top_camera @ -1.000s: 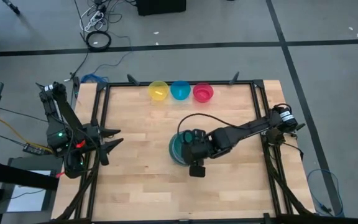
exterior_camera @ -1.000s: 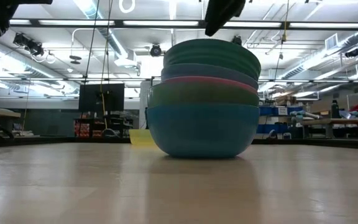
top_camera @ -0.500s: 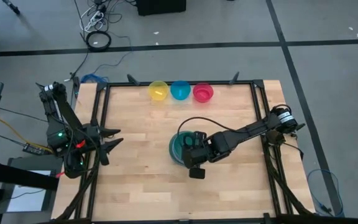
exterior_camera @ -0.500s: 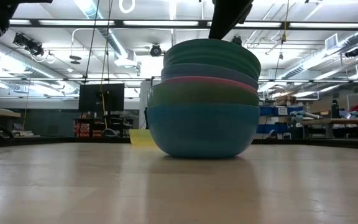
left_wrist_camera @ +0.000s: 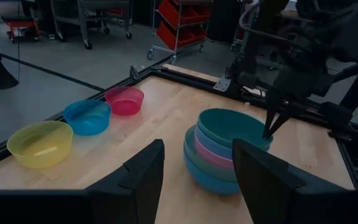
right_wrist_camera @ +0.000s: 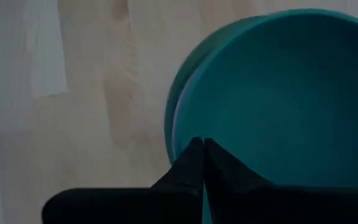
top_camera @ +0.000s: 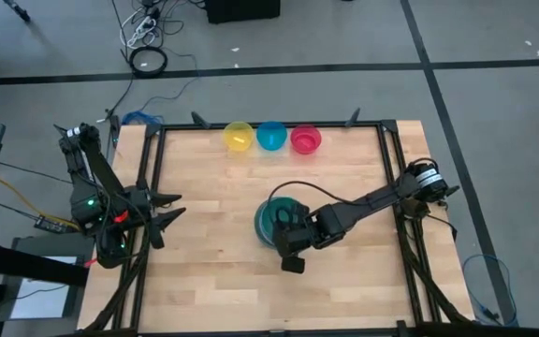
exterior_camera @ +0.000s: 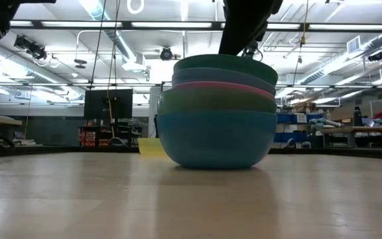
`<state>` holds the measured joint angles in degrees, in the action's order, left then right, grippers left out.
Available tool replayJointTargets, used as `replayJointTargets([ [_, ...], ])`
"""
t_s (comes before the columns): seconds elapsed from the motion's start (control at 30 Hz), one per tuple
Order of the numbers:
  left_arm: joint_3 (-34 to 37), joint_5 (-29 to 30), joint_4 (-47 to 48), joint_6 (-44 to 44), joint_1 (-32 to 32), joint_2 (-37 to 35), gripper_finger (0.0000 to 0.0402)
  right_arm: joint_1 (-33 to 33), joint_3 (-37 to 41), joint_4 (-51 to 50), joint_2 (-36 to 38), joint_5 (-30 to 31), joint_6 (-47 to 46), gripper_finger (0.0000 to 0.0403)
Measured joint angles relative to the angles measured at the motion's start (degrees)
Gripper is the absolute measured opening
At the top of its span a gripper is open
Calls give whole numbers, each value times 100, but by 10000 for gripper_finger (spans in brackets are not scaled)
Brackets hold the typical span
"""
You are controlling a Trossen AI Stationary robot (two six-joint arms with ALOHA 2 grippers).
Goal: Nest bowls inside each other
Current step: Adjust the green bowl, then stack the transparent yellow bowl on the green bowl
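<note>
Several large bowls stand nested in one stack (top_camera: 268, 223) at the table's middle, blue at the bottom (exterior_camera: 216, 136) and teal on top (exterior_camera: 225, 62). My right gripper (right_wrist_camera: 202, 142) is shut, and its tips are at the near side of the teal bowl's rim. A yellow (top_camera: 239, 136), a blue (top_camera: 271, 136) and a magenta-red small bowl (top_camera: 305, 139) stand apart in a row along the far edge. At the table's left edge my left gripper (left_wrist_camera: 194, 180) is open and has nothing between its fingers. My right gripper presses its shut fingertips (left_wrist_camera: 270, 129) down on the teal bowl just inside its rim (right_wrist_camera: 180, 134), on the side toward the table's near edge. The fingers slant steeply down from the near right. The teal bowl sits upright, deep in the stack.
Black frame rails (top_camera: 269, 124) run around the wooden table top. Bare wood (top_camera: 204, 271) lies left of and in front of the stack. Beyond the table stand shelves and a monitor (exterior_camera: 108, 104).
My right gripper has shut and gone down onto the stack. The teal bowl, which stood high above the light blue one, has sunk deeper into the stack and stays level. The other bowls have kept their places.
</note>
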<state>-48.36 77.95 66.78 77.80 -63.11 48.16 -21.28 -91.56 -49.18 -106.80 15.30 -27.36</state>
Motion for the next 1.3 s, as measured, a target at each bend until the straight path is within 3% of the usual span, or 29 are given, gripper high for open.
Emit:
replayJointTargets([
  [0.33,0,227,-2,21,63,0,198,283,-382,-747,9,630,443,0],
  [0.43,0,186,-24,68,401,31,198,586,-545,-1054,9,714,661,0],
  [0.6,0,-423,-26,-69,1216,371,198,996,-589,-1146,152,817,841,0],
  [0.87,3,-570,-626,-1042,2296,868,198,992,-590,-313,1353,1223,1313,0],
  [1.07,4,-805,-2317,-3035,2902,871,197,522,-523,-223,2337,1753,1360,0],
  [1.13,5,-1284,-3263,-4090,3194,868,195,321,-362,-246,2639,1985,1349,0],
  [1.3,346,-3160,-6069,-6551,4136,870,173,-131,235,-278,3270,2658,892,0],
])
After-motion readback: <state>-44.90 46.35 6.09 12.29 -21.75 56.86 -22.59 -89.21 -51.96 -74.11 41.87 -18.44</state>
